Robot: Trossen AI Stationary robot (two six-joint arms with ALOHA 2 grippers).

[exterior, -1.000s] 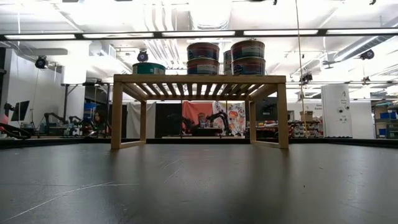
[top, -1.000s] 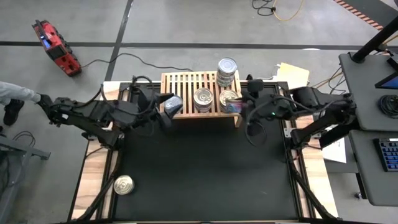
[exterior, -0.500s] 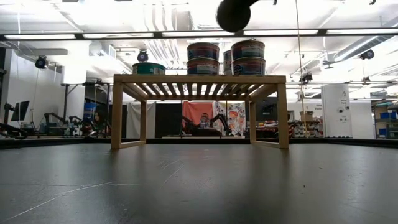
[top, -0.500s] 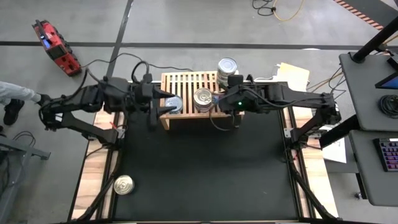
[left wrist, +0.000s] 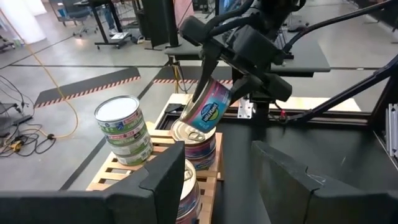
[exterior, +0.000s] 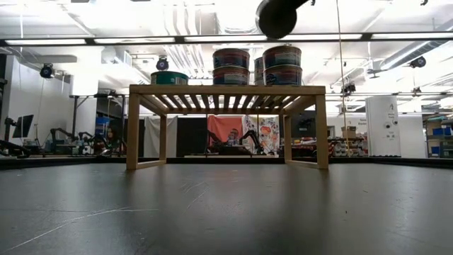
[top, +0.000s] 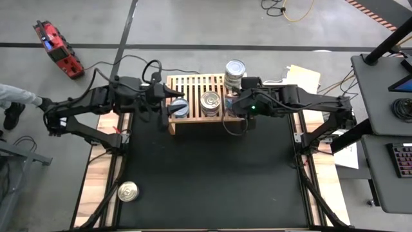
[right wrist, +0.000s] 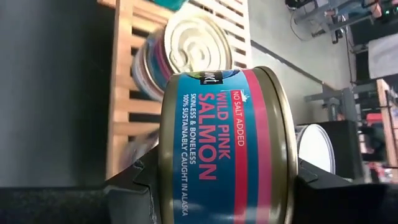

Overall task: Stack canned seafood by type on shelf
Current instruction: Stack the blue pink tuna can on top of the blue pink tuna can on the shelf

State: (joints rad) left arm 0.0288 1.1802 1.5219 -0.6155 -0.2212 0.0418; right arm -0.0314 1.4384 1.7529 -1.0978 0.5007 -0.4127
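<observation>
Several cans (top: 235, 73) stand stacked on the shelf (top: 196, 84); right end effector (left wrist: 208, 93) grips a salmon can (right wrist: 217, 146) above it, left end effector (top: 172, 103) half-open at a shelf can (top: 179, 107), grip unclear; one can (top: 128, 191) remains on the counter (top: 212, 174).

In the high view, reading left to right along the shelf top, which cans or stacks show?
Can under the left gripper → silver-lidded can stack → can held by the right gripper → tall can stack at the shelf's back corner.

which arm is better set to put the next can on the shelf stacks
Right, likely. The right gripper already holds a salmon can tilted over a stack on the shelf; the left gripper holds nothing visible.
</observation>
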